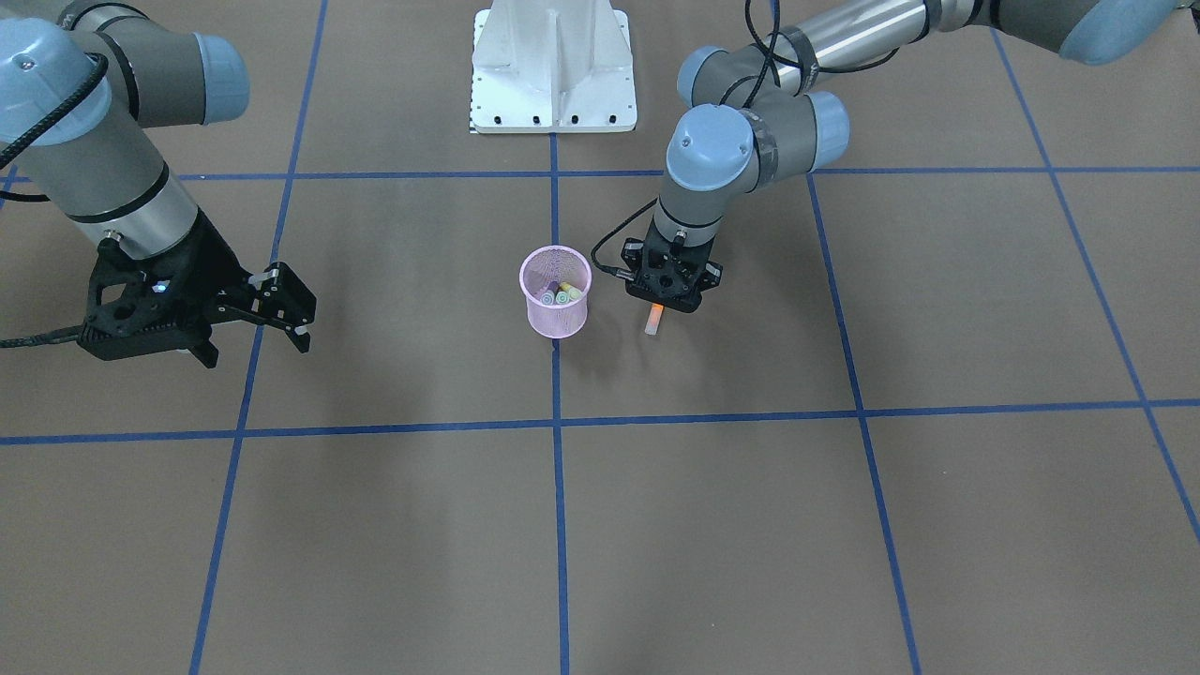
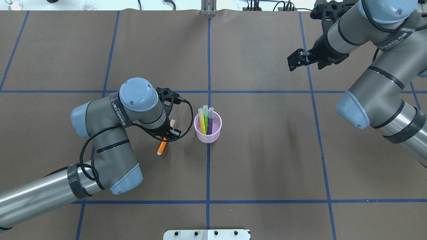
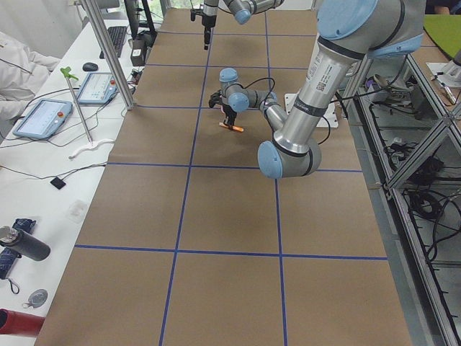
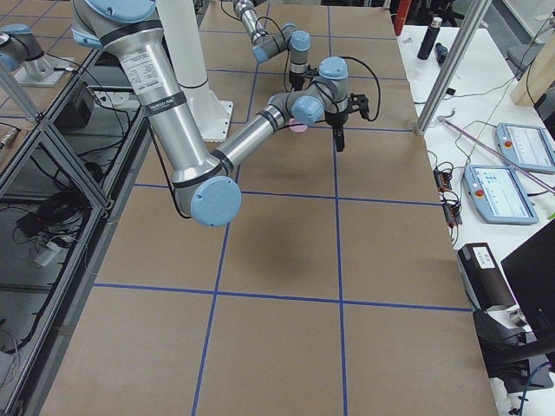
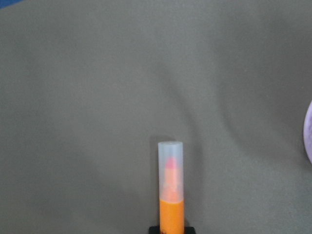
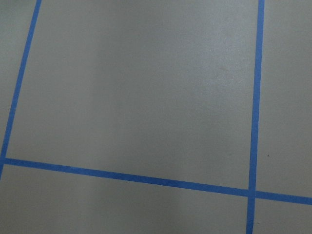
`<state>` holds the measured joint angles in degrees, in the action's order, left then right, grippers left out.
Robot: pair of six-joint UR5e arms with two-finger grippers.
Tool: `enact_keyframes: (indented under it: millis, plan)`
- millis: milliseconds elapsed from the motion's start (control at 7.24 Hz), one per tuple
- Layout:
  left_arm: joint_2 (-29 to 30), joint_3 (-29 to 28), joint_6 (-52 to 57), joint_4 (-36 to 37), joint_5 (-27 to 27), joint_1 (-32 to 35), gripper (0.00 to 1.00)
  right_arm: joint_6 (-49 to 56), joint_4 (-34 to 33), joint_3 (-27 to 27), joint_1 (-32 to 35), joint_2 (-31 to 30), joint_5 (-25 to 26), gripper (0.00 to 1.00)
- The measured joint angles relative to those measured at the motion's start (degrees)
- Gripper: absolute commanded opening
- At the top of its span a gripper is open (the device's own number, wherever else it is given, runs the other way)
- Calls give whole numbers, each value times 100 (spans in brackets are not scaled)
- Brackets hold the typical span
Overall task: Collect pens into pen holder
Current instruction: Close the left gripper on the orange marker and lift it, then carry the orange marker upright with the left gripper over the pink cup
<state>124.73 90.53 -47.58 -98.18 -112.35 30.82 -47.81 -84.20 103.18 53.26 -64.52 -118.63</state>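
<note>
Left gripper (image 2: 167,132) is clamped on the orange pen (image 2: 161,147) near mid-length. The pen sits tilted, capped end pointing away from the robot, just beside the pink pen holder (image 2: 208,137) and apart from it. Yellow pen (image 2: 202,122), green pen (image 2: 206,116) and purple pen (image 2: 210,122) stand inside the holder, caps up. Right gripper (image 2: 308,61) hangs over the table (image 2: 267,150) well away, jaws spread, holding nothing.
</note>
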Motion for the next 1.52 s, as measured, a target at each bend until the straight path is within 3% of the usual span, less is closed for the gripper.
enact_keyframes:
  millis: [414, 1104, 1519]
  plan:
    - [-46, 236, -150, -1002, 162, 335, 0, 71, -9, -7, 123, 9, -143, 100]
    - [-198, 194, -1407, -4642, 915, 444, 0, 387, -62, -39, 365, -1, -317, 100]
    - [-200, -224, -1419, -6009, 1363, 255, 0, 737, -81, -59, 563, -95, -500, 100]
